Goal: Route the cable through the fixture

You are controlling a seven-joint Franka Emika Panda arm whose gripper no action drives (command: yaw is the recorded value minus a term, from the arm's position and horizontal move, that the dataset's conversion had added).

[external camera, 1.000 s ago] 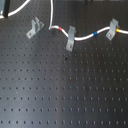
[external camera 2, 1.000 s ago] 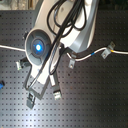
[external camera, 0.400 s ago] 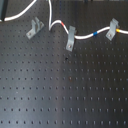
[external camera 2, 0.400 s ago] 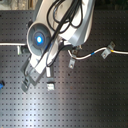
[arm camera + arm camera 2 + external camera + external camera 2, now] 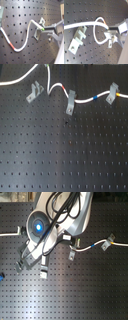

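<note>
The white cable (image 5: pixel 92 99) runs from the first exterior view's left, up past the top edge, back down in a loop, then through the taller middle clip (image 5: pixel 71 103) and the right clip (image 5: pixel 114 91). The fixture (image 5: pixel 34 91), a squat grey clip with two prongs, stands left of the loop with no cable in it. My gripper (image 5: pixel 46 30) is shut on the cable (image 5: pixel 27 37) at a green band, close beside a grey clip (image 5: pixel 38 33). In the second wrist view the gripper (image 5: pixel 111 33) holds the cable (image 5: pixel 95 31) and the fixture (image 5: pixel 77 40) lies apart from it.
The black perforated breadboard (image 5: pixel 65 154) fills the scene. In the second exterior view the arm's white body (image 5: pixel 55 222) covers the cable's middle part. Several grey clips (image 5: pixel 44 272) stand around it, and the cable (image 5: pixel 95 244) leads off to the second exterior view's right.
The arm has moved up in the second exterior view, carrying the held cable. In the first exterior view the held stretch has shifted slightly left.
</note>
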